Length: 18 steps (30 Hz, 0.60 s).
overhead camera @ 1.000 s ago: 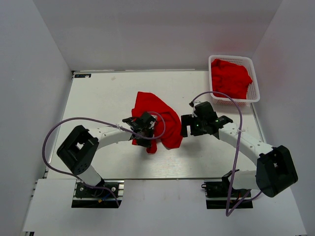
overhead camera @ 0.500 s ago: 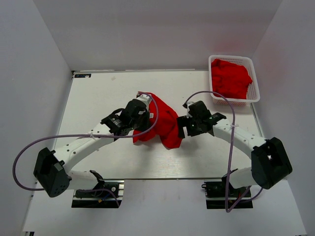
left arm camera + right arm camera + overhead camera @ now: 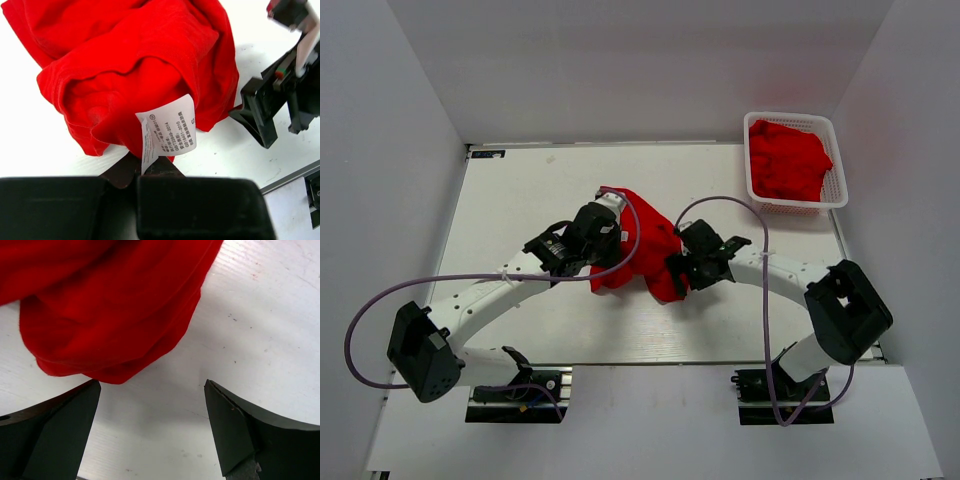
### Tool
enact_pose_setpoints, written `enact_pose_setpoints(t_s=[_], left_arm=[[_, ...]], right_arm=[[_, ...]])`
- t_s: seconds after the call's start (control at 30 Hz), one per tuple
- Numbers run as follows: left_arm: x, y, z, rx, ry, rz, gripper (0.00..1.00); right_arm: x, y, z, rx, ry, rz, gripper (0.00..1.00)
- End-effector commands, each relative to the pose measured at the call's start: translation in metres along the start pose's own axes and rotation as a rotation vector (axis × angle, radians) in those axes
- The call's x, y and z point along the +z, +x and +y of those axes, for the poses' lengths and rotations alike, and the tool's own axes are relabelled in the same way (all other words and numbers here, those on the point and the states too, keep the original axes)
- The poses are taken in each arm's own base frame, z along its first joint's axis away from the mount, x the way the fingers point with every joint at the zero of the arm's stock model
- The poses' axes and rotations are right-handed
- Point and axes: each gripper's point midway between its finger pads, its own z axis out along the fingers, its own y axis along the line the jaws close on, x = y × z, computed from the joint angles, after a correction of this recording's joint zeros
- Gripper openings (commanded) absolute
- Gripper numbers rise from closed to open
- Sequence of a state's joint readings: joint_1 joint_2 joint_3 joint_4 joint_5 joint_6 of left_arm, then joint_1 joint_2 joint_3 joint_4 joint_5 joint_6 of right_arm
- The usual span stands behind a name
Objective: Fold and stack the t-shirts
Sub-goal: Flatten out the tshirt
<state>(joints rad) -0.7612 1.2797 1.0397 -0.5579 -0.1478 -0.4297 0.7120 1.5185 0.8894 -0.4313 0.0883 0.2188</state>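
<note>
Red cloth t-shirt bunched, soft folds | white rectangular label | white table

We see a plain bright red t-shirt at centre frame, its white label printed in black, more red t-shirts in the white lattice basket upper right, white table, purple cables

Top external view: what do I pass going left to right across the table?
Left gripper, shut on cloth → crumpled t-shirt → right gripper, open → basket holding more t-shirts.
</note>
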Motion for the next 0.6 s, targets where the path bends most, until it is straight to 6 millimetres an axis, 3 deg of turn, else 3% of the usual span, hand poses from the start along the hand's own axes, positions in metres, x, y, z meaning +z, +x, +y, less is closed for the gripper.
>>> enact_pose_setpoints(t_s=[0.0,0.23,0.43,0.57], left_arm=[[-0.003,-0.001,0.006,0.005,-0.02,-0.007,0.0],[0.002,0.009,0.008,0.011,-0.028,0.033,0.0],[0.005,0.016,0.012,0.006,-0.05,0.054,0.0],[0.004,0.017,0.014,-0.001,-0.062,0.058,0.0]], right_arm=[[0.004,-0.004,-0.004,-0.051,0.064,-0.06,0.9],[0.01,-0.018,0.022,-0.117,0.004,-0.188,0.9],[0.026,-0.022,0.023,-0.113,0.037,-0.191,0.9],[0.036,-0.02,0.029,-0.105,0.003,-0.189,0.68]])
